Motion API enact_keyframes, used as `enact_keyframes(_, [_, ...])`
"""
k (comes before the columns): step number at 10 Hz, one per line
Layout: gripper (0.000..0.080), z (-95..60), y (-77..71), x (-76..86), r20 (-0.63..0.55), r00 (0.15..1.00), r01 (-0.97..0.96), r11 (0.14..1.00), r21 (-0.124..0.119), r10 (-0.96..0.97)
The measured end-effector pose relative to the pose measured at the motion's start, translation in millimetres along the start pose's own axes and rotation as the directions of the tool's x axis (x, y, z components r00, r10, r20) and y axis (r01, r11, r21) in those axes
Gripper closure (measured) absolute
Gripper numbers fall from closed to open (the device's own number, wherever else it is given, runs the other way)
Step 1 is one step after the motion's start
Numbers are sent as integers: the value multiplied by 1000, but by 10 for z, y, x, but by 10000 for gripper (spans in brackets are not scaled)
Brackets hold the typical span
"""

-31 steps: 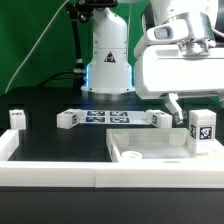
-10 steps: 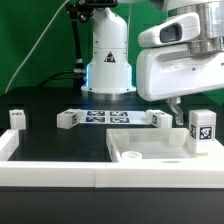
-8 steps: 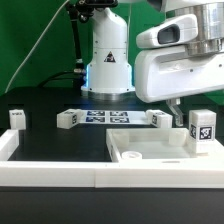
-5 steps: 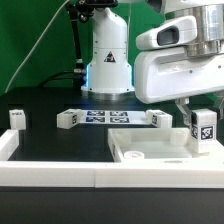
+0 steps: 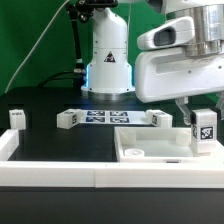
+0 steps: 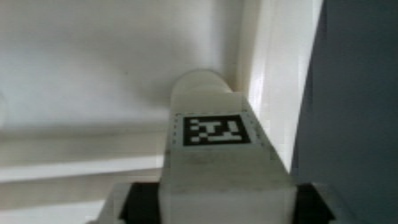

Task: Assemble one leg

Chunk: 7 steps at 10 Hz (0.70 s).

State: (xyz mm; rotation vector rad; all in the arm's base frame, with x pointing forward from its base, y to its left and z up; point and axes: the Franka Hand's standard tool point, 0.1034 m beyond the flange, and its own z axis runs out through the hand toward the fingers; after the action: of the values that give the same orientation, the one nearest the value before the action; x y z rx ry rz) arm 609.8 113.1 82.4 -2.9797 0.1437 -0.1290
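Note:
My gripper [image 5: 203, 108] is shut on the leg [image 5: 204, 127], a small white post with a black-and-white tag, at the exterior view's right. It holds the leg upright over the right end of the wide white slab with round sockets [image 5: 150, 152]. In the wrist view the leg [image 6: 217, 150] runs out from between the dark fingers [image 6: 134, 203], tag facing the camera, with the white slab [image 6: 89, 100] behind it. Whether the leg's lower end touches the slab is hidden.
Three more white tagged posts stand on the black table: one at the far left [image 5: 16, 118], one [image 5: 68, 119] and one [image 5: 160, 119] at the ends of the marker board [image 5: 110, 116]. The robot base [image 5: 108, 60] stands behind. A white rail [image 5: 60, 172] runs along the front.
My gripper has turned in about the same place and closed around the leg. The slab has shifted a little to the right.

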Motion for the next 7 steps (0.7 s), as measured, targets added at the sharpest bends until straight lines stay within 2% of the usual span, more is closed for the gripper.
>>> enact_keyframes(1, [508,0,0,1,-6,992,-130,991,-8,130])
enact_keyframes(3, [507,3,10,3,-14,910,-414,910,-13,413])
enact_keyframes(5, [506,14,-7,-9,-25,778,-629,777,-20,628])
enact_keyframes(7, [506,16,-43,-24,-40,604,-797,604,-25,796])
